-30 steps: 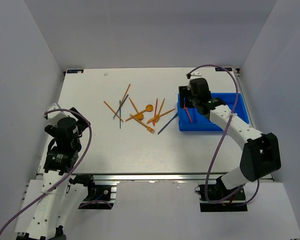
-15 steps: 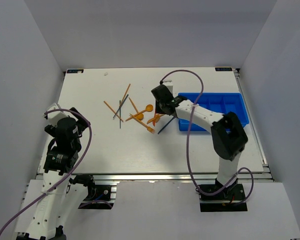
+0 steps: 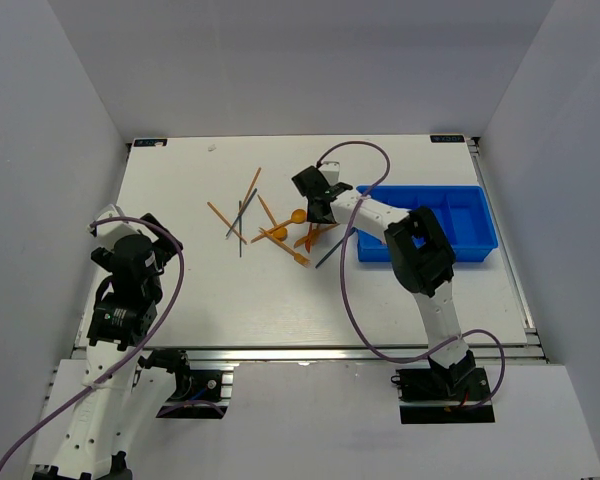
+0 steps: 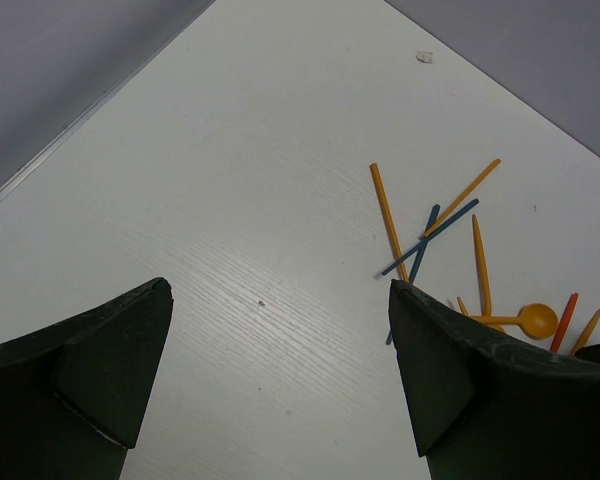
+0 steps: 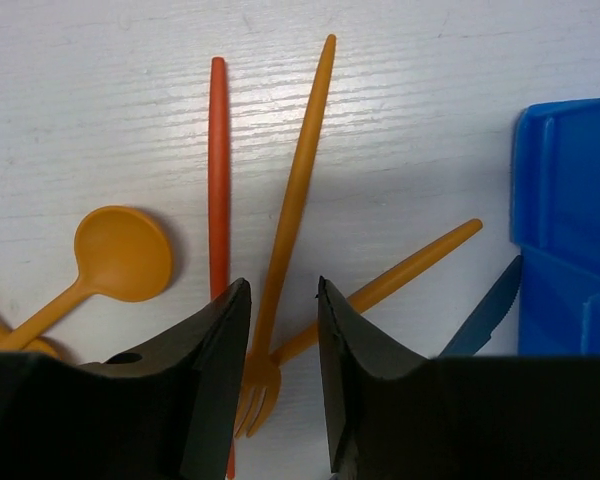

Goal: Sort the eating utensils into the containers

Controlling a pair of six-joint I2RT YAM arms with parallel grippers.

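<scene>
Utensils (image 3: 280,228) lie scattered mid-frame on the bench (image 3: 190,290) in the top view, with the blue tray (image 3: 472,215) at right. Right hand (image 5: 283,300) straddles an orange fork (image 5: 298,170), fingers close together but not touching it. Left hand (image 4: 278,290) gapes wide at lower left.

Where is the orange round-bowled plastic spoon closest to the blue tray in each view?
Top external: the orange round-bowled plastic spoon sits near mid-picture, slightly above centre, at the right of the utensil scatter.
Left wrist: low at the far right edge.
Right wrist: left side, about mid-height.
Shared landmark: the thin red plastic stick lies just right of the bowl in all three.
</scene>
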